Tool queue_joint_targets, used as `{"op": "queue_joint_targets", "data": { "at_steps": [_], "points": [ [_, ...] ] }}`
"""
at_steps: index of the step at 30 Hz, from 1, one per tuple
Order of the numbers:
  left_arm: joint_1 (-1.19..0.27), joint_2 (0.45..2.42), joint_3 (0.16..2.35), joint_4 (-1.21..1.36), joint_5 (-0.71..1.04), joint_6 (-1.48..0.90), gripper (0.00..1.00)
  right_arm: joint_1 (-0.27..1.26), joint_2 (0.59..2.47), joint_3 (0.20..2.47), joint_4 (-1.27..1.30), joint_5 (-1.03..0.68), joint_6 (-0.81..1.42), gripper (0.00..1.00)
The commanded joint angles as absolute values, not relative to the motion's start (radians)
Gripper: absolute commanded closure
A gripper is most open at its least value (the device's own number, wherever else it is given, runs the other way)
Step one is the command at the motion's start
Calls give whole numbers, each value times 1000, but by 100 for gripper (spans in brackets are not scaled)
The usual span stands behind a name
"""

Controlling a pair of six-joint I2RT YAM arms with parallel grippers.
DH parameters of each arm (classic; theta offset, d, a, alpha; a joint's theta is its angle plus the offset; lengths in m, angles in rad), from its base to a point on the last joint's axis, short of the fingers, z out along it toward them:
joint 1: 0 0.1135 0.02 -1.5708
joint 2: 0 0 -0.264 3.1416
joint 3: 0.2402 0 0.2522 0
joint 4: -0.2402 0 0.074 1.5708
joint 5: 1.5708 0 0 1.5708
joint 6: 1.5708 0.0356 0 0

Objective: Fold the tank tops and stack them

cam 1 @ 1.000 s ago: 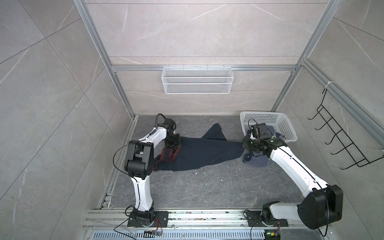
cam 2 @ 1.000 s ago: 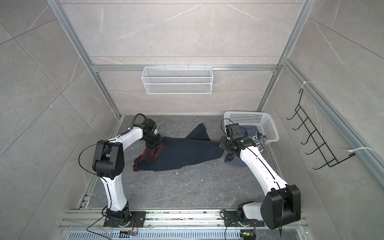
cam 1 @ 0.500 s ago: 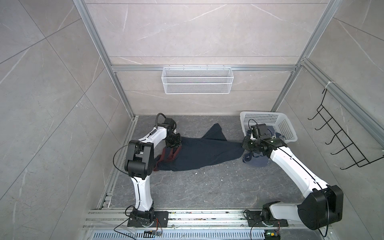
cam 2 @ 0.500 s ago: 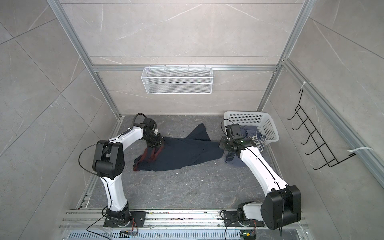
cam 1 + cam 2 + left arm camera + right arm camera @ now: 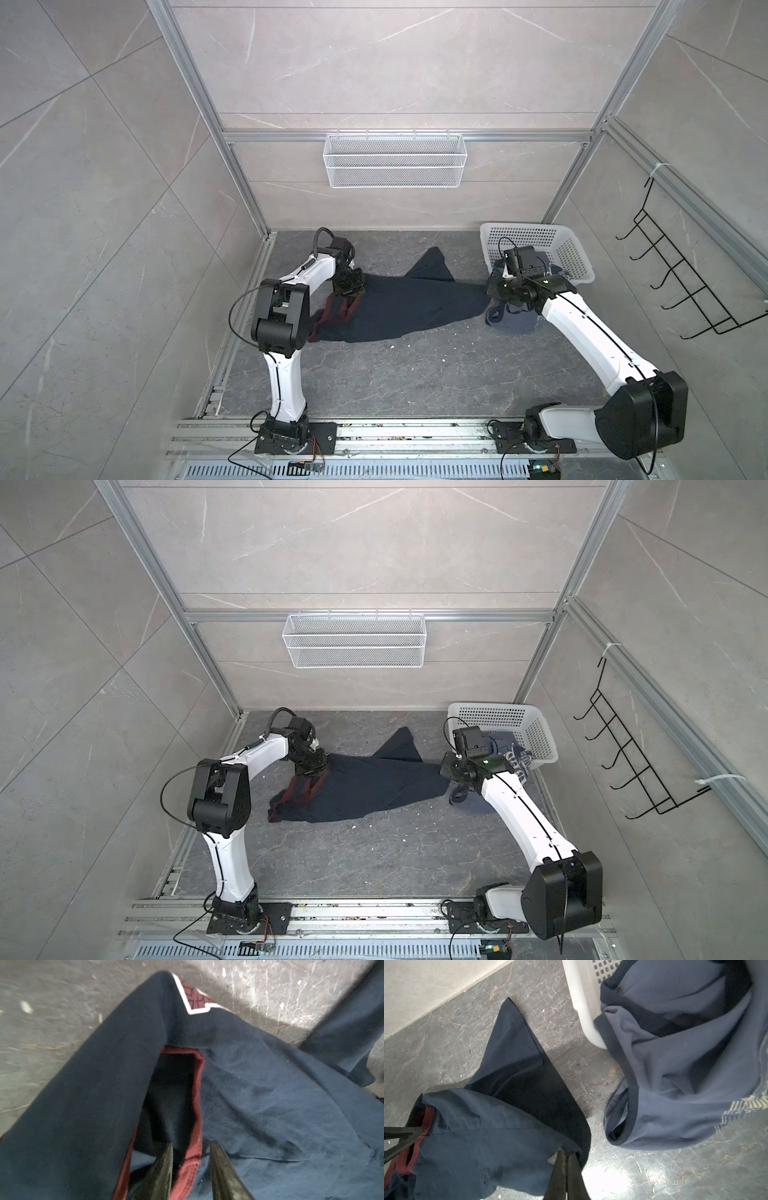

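The navy tank top (image 5: 409, 309) is laid lengthwise across the back half of the grey counter (image 5: 415, 382), stretched between the two arms, with one pointed flap turned toward the rear wall. At its left end the maroon trim (image 5: 196, 1088) of an armhole is seen, and the left pincer (image 5: 192, 1145) is set astride that trim: its two dark fingers (image 5: 162, 1172) are held partly apart with the maroon band running between them. The band is not pinched yet. A patch of maroon print edged in white (image 5: 197, 999) is shown at a fold of the cloth beyond the armhole. At the garment's right end the right pincer (image 5: 566, 1153) is closed, its fingers pressed together on a gathered corner of the navy cloth beside a small pale tag. The slate-blue tank top (image 5: 675, 1084) is draped over the near rim of the white perforated basket (image 5: 536, 232), which is placed in the back right corner of the counter; part of the shirt is kept inside the basket and part is spilled onto the counter just beside the right pincer. Its dark-trimmed openings and a strip of whitish lettering (image 5: 517, 762) are visible. The two shirts are close together but are not seen to touch.
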State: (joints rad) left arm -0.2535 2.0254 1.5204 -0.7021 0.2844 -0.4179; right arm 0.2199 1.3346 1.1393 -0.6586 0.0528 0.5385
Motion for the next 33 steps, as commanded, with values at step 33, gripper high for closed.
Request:
{"op": "queue_joint_targets", "data": {
  "at_steps": [33],
  "points": [
    [-249, 1175, 1469, -344, 244, -564, 100, 176, 1152, 1763, -956, 95, 444, 100]
  ]
}}
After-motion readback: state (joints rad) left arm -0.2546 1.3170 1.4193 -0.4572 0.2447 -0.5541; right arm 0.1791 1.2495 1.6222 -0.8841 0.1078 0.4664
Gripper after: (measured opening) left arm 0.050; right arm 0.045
